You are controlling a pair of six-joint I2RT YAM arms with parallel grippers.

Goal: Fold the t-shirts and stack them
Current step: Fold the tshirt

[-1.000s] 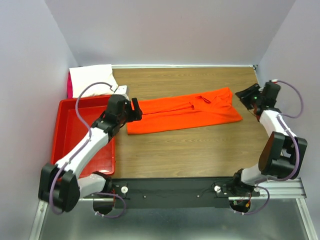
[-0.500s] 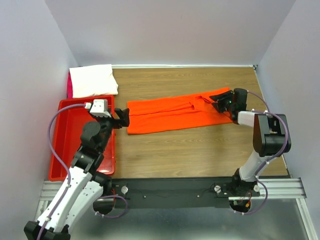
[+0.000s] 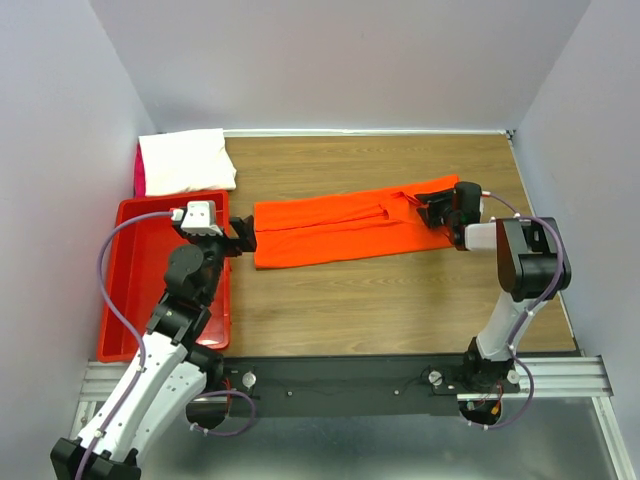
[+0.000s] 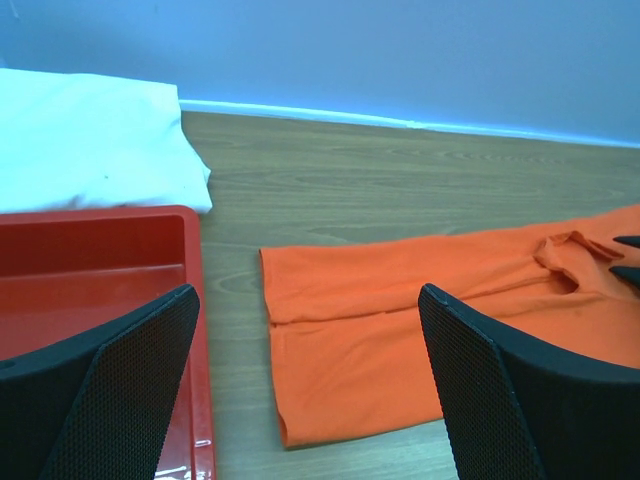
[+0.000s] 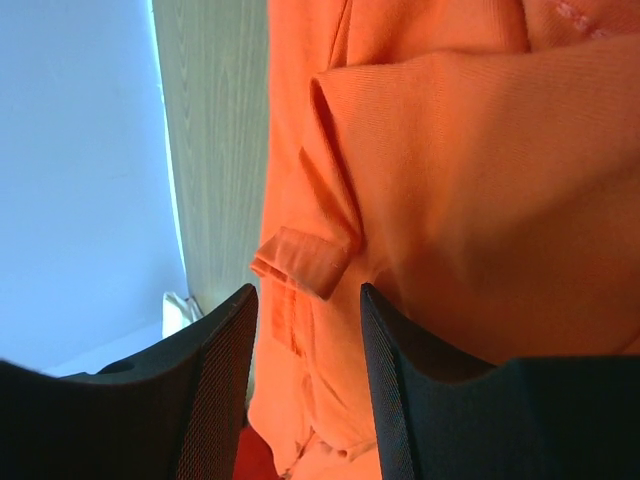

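Though long and narrow, soft orange-red t-shirt [image 3: 350, 228], one end rumpled.

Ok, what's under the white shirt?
A strip of pink cloth peeks out at the left edge of the white shirt. The shirt covers the rest, so its shape can't be seen.

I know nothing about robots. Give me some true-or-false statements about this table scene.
The right end effector is at the orange t-shirt's right end. True.
The white t-shirt lies folded beyond the red bin. True.
The orange t-shirt lies inside the red bin. False: it lies on the table beside the bin.
The left end effector grips the white t-shirt. False: it is open, holding nothing.
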